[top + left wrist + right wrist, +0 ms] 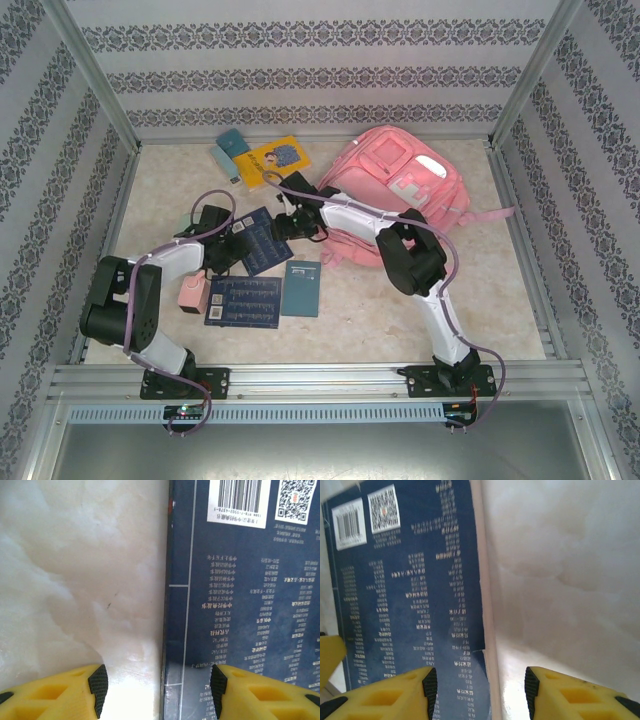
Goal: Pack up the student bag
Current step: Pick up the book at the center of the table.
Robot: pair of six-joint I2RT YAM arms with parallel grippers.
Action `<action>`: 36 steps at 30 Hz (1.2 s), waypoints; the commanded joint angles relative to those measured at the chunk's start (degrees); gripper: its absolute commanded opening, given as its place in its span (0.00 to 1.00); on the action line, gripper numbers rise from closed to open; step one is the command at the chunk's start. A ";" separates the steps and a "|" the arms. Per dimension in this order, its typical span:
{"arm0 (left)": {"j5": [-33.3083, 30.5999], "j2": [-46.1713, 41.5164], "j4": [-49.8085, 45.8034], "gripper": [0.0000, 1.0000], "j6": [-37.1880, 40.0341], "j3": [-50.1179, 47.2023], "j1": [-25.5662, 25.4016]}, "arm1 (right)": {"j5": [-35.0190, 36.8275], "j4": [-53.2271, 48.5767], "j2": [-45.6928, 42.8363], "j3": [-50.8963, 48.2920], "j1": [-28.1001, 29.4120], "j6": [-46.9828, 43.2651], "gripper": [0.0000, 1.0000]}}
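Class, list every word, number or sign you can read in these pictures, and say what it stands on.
No text can be quoted.
On the dark blue book: a barcode and a QR code, digits blurred; columns of white characters too small to read.
On the yellow book: cover lettering too small.

Table (480, 300), pale marbled top.
- Far right: student bag (400, 185), pink.
- Far centre: yellow book (280, 158); teal booklet (232, 143).
- Centre: dark blue book (262, 242).
- Near left: second dark blue book (243, 302); teal notebook (301, 288); small pink box (192, 293).
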 commanded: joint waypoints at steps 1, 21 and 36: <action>4.65 2.32 7.68 0.59 -1.64 -2.65 0.36 | -1.04 -2.12 2.13 1.25 1.09 -1.35 0.52; 15.97 0.04 17.41 0.46 -2.96 -3.67 0.77 | -17.54 2.18 4.02 2.90 4.09 3.39 0.44; 23.31 -14.28 25.78 0.38 -4.47 -5.73 0.83 | -17.35 2.33 3.41 2.03 2.03 4.54 0.44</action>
